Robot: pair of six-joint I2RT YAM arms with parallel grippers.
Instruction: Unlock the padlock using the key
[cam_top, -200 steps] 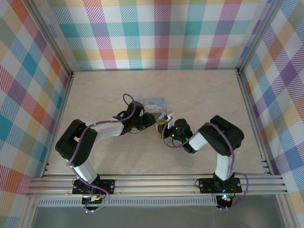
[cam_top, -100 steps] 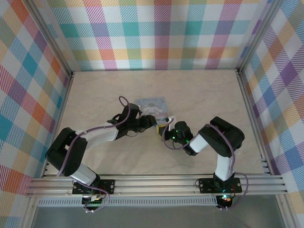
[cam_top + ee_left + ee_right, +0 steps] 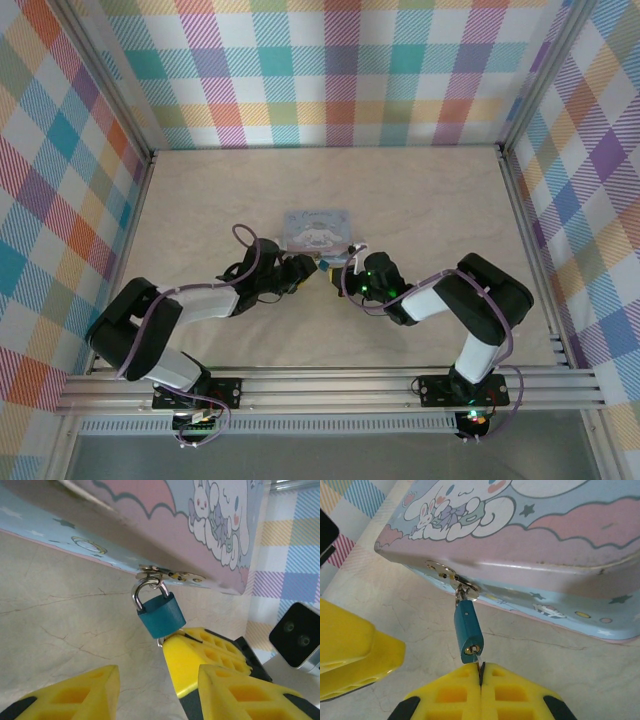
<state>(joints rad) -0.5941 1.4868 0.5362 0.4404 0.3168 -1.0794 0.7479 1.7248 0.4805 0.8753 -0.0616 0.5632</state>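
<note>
Two tools: at lower centre the right tool (image 3: pixel 481 674) clamps the key (image 3: pixel 478 663), its tip touching the padlock (image 3: pixel 467 627) just above; the left tool (image 3: pixel 150 697) stands open, empty.

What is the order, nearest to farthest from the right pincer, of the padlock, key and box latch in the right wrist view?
1. The key, pinched in the right pincer, right at its tips.
2. The padlock, just beyond the key, hanging from the latch.
3. The latch, farthest, on the front edge of the tin box.
</note>
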